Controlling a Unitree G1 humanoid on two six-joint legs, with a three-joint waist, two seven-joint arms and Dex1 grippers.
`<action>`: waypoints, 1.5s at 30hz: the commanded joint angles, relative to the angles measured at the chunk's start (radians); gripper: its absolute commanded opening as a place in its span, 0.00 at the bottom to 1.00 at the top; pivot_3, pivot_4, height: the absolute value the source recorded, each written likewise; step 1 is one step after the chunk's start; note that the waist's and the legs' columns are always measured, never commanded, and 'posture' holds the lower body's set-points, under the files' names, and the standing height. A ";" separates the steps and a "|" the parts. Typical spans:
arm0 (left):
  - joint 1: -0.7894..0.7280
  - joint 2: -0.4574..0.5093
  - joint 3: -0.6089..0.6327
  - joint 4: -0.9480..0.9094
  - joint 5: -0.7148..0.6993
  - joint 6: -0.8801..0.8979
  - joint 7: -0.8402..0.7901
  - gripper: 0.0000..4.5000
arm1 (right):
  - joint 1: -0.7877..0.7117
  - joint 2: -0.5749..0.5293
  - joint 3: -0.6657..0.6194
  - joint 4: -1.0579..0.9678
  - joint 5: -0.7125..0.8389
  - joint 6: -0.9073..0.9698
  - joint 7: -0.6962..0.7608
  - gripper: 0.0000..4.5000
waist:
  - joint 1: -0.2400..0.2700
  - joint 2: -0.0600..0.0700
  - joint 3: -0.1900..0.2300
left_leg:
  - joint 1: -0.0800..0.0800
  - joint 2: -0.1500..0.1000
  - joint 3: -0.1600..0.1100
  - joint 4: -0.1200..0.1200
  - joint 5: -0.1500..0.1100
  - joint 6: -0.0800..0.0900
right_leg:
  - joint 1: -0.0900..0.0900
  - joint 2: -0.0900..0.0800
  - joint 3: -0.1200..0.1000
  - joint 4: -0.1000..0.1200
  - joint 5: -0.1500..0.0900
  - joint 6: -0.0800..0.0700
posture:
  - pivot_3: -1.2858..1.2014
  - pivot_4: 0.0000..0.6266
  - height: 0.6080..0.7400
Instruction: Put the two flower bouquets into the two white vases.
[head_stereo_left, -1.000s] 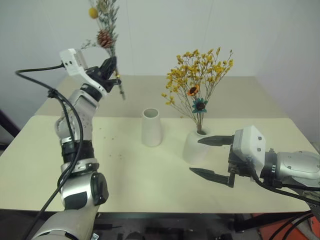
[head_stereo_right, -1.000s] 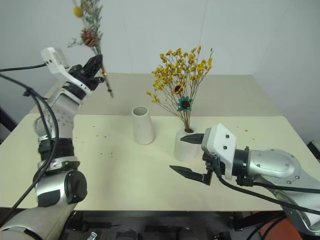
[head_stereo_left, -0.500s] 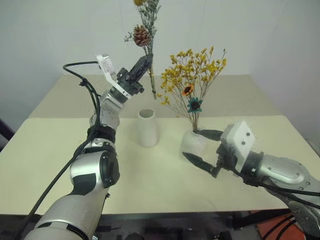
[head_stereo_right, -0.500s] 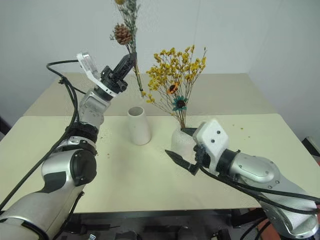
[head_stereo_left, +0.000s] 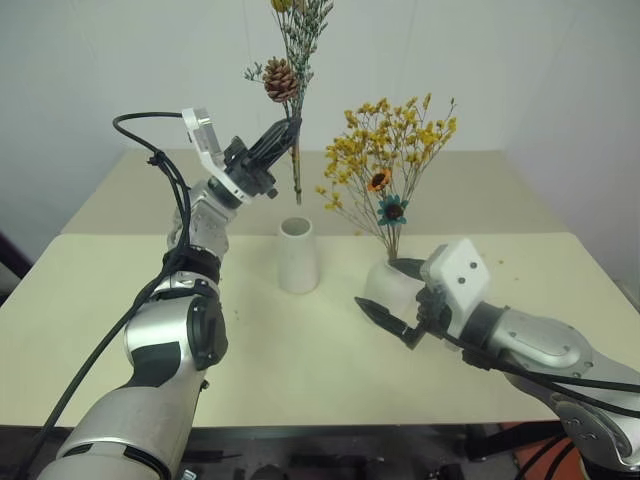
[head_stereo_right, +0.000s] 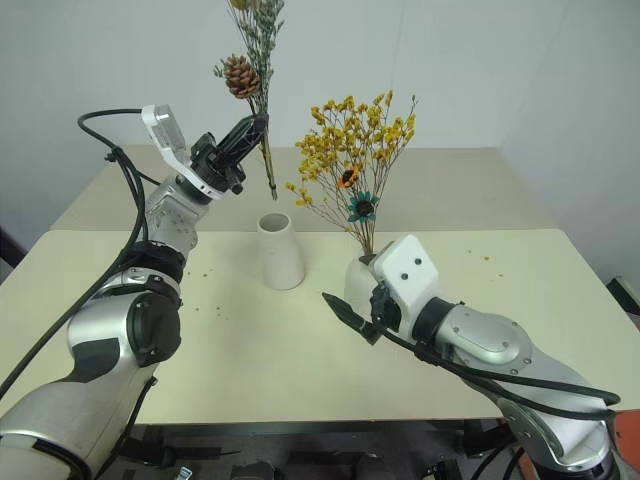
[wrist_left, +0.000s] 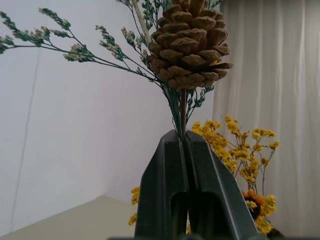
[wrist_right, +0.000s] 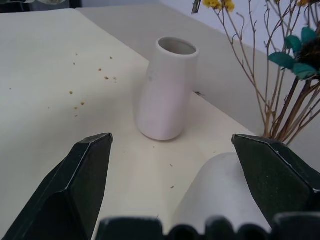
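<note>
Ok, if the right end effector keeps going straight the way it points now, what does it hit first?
Probably the squat vase holding the yellow flowers: it sits between the open fingers of the right end effector. The tall vase stands farther along.

— What's the left gripper (wrist_left: 186, 150) got?

— Its two black fingers (wrist_left: 162, 190) are pressed together on a thin stem, with a brown pine cone (wrist_left: 189, 42) just above, top centre.

— Anything else?

— Grey-green sprigs (wrist_left: 75, 47) fan to the upper left; yellow flowers (wrist_left: 245, 150) at lower right, before a pale curtain (wrist_left: 270, 75).
</note>
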 joint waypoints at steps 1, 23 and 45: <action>0.027 -0.004 -0.013 -0.016 0.010 0.000 -0.035 0.00 | -0.023 0.002 0.010 -0.004 -0.029 0.004 -0.004 1.00 | 0.000 0.000 0.000 | 0.000 0.000 0.000 0.000 0.000 0.000 | 0.000 0.000 0.000 0.000 0.000 0.000 | 0.52 0.24 1.00; 0.179 -0.024 -0.045 -0.026 0.078 -0.145 -0.015 0.00 | -0.031 0.003 0.041 -0.032 -0.124 -0.019 0.039 1.00 | 0.000 0.000 0.000 | 0.000 0.000 0.000 0.000 0.000 0.000 | 0.000 0.000 0.000 0.001 0.000 0.000 | 0.52 0.24 1.00; 0.347 0.100 -0.057 -0.238 0.056 -0.098 -0.029 1.00 | 0.016 0.051 0.029 0.018 -0.220 -0.099 0.068 1.00 | -0.003 0.000 0.000 | 0.001 0.000 0.000 0.000 0.000 0.000 | 0.000 0.000 0.000 0.001 0.000 0.000 | 0.52 0.24 1.00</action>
